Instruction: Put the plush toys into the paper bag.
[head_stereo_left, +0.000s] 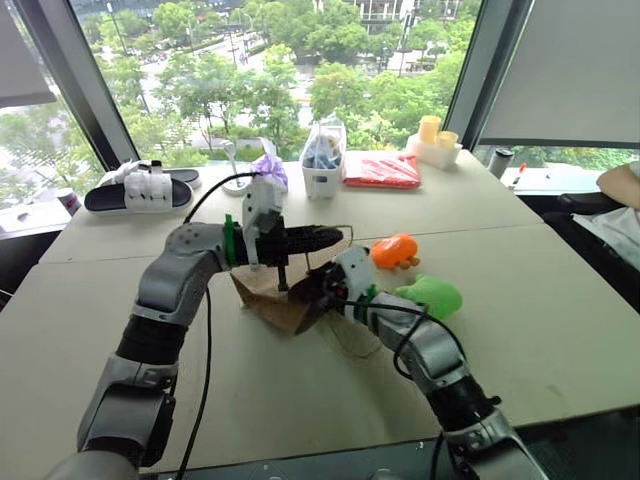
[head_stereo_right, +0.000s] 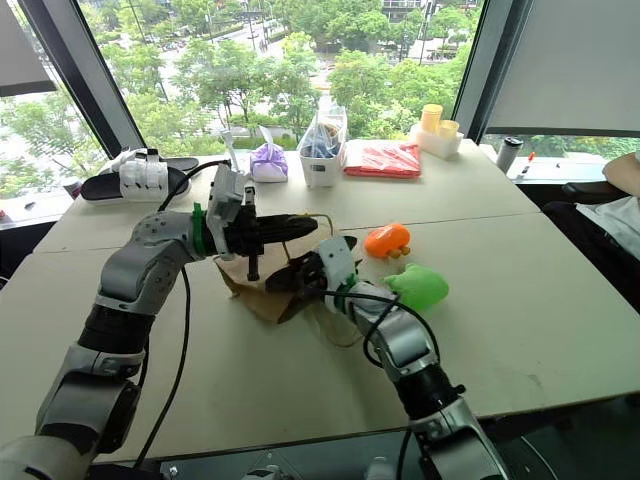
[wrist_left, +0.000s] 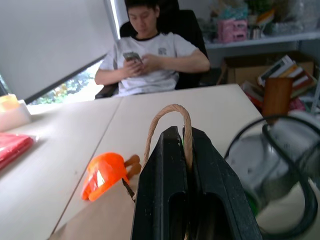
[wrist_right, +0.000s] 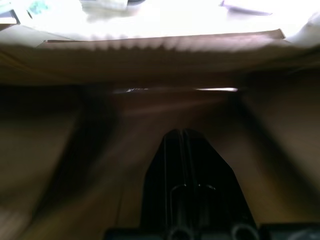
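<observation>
Right now the left pincer (wrist_left: 186, 145) is pressed together on a thin tan twisted-cord loop handle (wrist_left: 170, 112), which arches up out from between its two black fingers. That handle belongs to the plain brown kraft paper bag (head_stereo_left: 268, 292), which sits crumpled near the middle of the pale beige bench (head_stereo_left: 540, 330), hanging partly from the raised left arm.

The right pincer (wrist_right: 182, 137) has its fingers together with nothing between them, and it points into the open mouth of the bag; brown paper walls lie all around it in the right wrist view. From the head camera this arm comes in from about five o'clock of the bag.

The two plush toys lie outside the bag on the bench. The rounded bright orange plush toy (head_stereo_left: 394, 250) is at roughly three o'clock of the bag, just beyond the right wrist. The bright green plush toy (head_stereo_left: 433, 296) is near it, at about four o'clock of the bag, close against the right forearm.

Along the far edge by the window stand a purple tied pouch (head_stereo_left: 270, 172) at twelve o'clock of the bag, a clear plastic bag of blue items (head_stereo_left: 322, 158) in a white tub, a flat red packet (head_stereo_left: 381, 170) and two pale yellow cups on a white box (head_stereo_left: 434, 141). A pair of black and white slippers (head_stereo_left: 142, 188) lies at ten o'clock.

A seated person in a white T-shirt (wrist_left: 150, 55) looks at a phone beyond the bench end
</observation>
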